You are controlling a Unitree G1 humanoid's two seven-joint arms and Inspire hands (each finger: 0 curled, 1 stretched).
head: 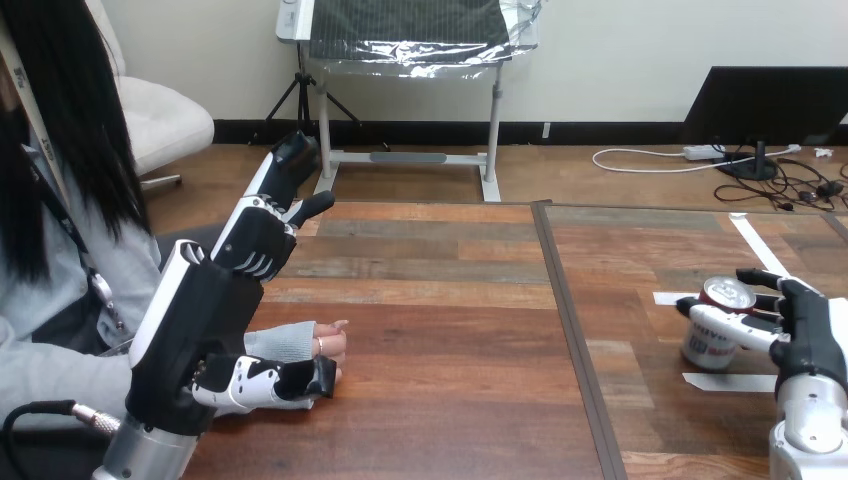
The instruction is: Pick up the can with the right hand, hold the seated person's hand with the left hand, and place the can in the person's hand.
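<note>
Right side first: the right hand (805, 325) has its fingers and thumb curled round the silver-and-white metal drink can (712, 330), red at its top. The can stands upright near the right edge of the dark wooden table (450, 330), between strips of white tape (730, 382). It looks seated on the wood, so I judge the pick-up is at the grasp, with the lift not yet made.

Over at the left edge, the person's hand (322, 345) rests loosely curled on the table. The left hand (200, 315) is spread wide, fingers straight toward the far edge and thumb across the near side of the person's hand in the picture. Whether they touch I cannot tell, and nothing is clasped.

Next call: raise the can cleanly, close the left hand gently on the person's hand, then carry the can across the table.
</note>
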